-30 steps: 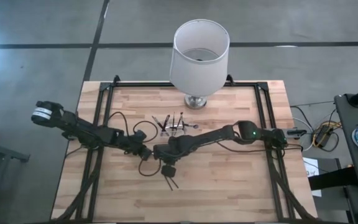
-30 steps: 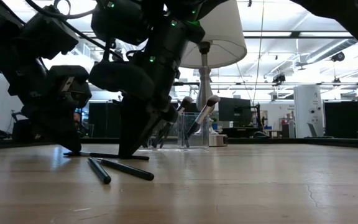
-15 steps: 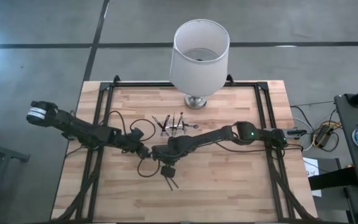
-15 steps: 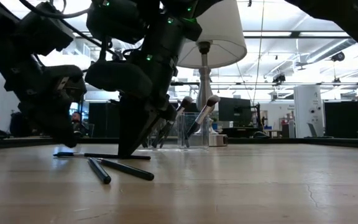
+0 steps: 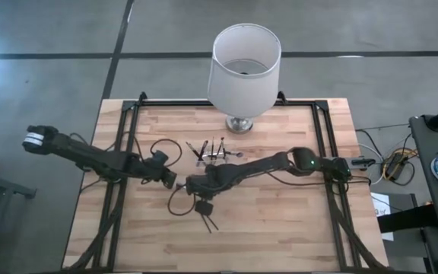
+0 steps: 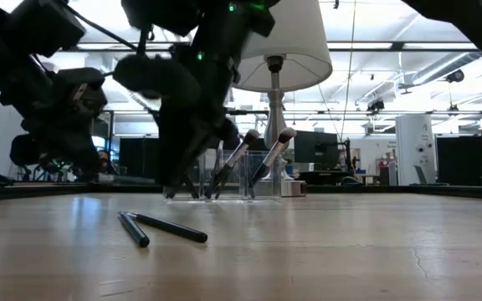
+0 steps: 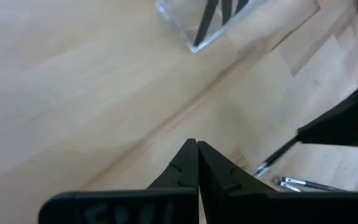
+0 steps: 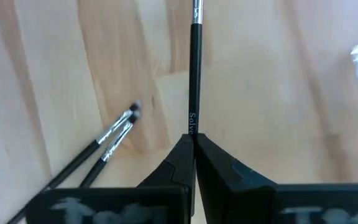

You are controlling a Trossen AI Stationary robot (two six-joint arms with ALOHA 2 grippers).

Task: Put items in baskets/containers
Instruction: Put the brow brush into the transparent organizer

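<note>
Two brushes [image 6: 161,227] lie on the wooden table [image 6: 350,251].

Only thing I'm reading is "Solv…" printed in pale letters on the black brush handle [image 8: 194,93].

The clear holder [image 7: 194,31] is cut off by the frame's edge.

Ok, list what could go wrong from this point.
1. The right gripper pinches a brush only at its very end, so it may swing or slip.
2. The clear holder already has brushes leaning out; inserting another could knock them or tip it.
3. The left gripper, shut and empty, sits close to the right arm, so the arms might collide.
</note>
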